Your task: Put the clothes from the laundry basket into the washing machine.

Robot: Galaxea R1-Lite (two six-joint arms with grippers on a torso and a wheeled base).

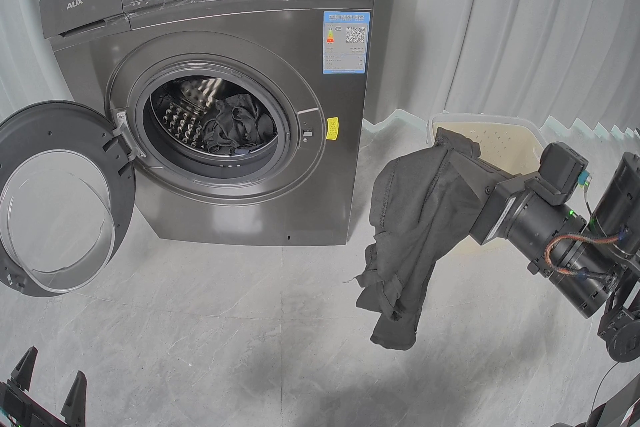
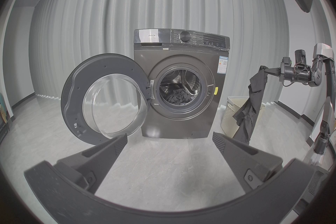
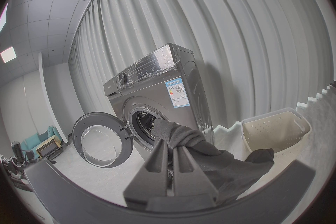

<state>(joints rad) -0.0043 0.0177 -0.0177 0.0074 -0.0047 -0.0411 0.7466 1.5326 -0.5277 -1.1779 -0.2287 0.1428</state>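
Observation:
A grey front-loading washing machine [image 1: 220,81] stands with its round door [image 1: 60,195] swung open to the left. Dark clothes [image 1: 237,125] lie inside the drum. My right gripper [image 3: 170,153] is shut on a dark grey garment [image 1: 417,215], which hangs in the air to the right of the machine, above the floor and in front of the cream laundry basket [image 1: 500,138]. The same garment [image 2: 252,105] dangles from the right arm in the left wrist view. My left gripper [image 2: 168,144] stays up in the air, open and holding nothing, facing the machine [image 2: 182,81].
Pale curtains run behind the machine and basket [image 3: 276,128]. Bare grey floor [image 1: 233,328] stretches between me and the machine. The open door [image 2: 105,95] juts out to the machine's left side.

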